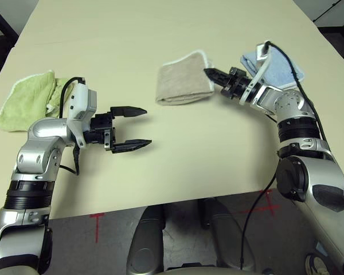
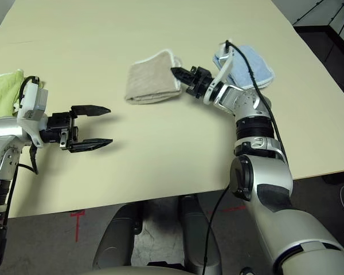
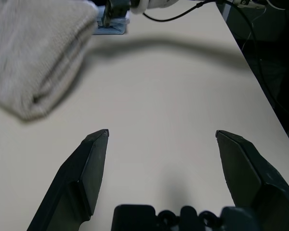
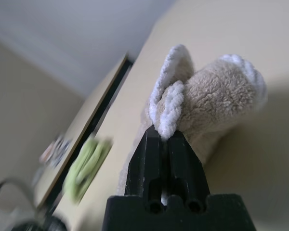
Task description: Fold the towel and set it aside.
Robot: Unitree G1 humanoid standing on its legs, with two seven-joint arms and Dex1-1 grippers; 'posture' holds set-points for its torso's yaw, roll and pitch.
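The right gripper is pinched tight on the white-edged corner of the folded beige towel, which is being lifted over mid-counter. The left gripper hovers spread wide and empty, well apart from it. A green towel lies behind the left arm, a blue towel behind the right.

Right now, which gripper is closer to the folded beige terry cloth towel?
The right. The right gripper is shut on the beige towel, pinching its white-edged corner. The left gripper is open over bare table, apart from the towel.
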